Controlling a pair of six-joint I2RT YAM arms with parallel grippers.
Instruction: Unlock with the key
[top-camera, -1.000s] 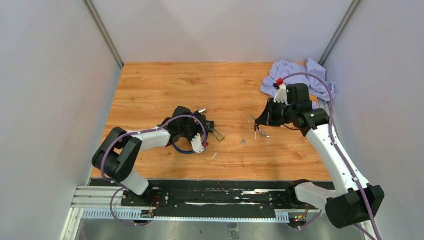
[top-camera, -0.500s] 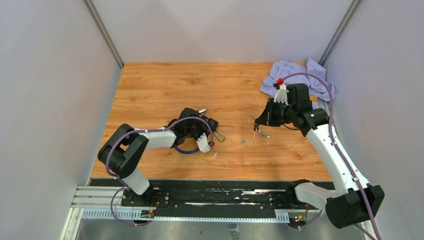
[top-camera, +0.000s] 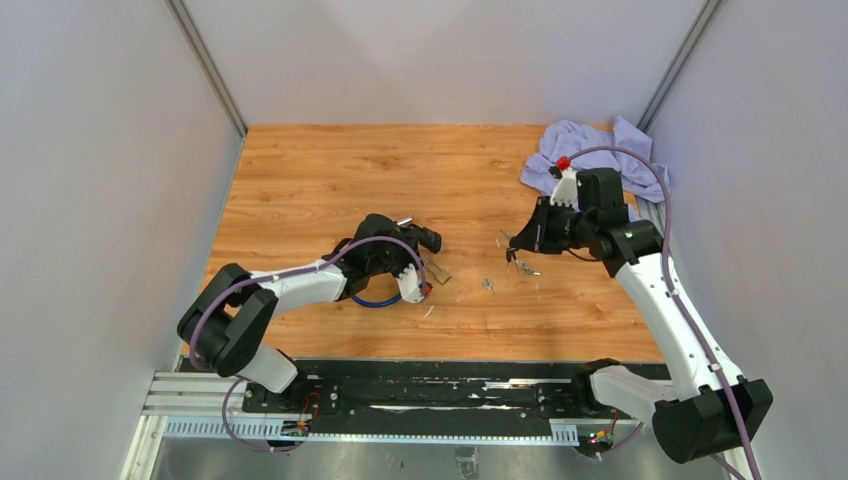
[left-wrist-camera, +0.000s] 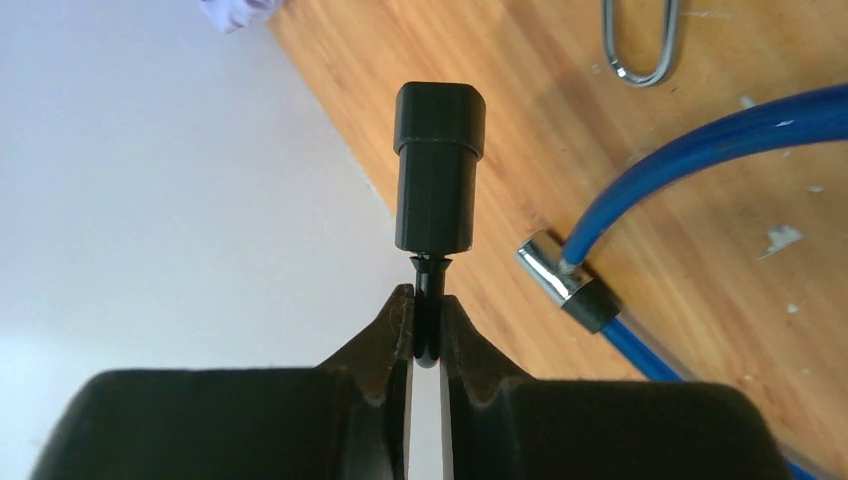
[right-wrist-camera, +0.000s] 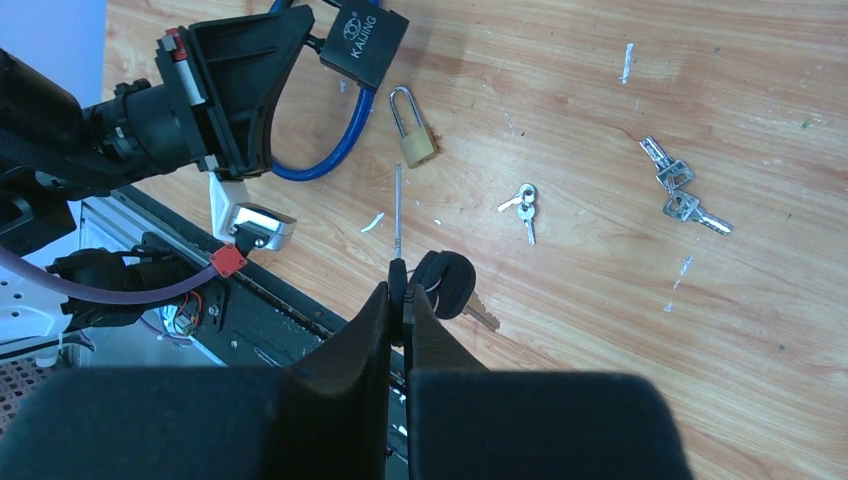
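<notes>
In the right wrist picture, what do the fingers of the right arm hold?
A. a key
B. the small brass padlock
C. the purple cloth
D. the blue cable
A: the right arm's fingers are shut on a key, whose thin blade sticks out ahead of them, while the brass padlock and the blue cable lie apart from them on the table.

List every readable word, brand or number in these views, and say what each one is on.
"KAUING": white print on the black lock; the middle letters are uncertain.
Brass padlock, loose keys: any marks are too small to read.
</notes>
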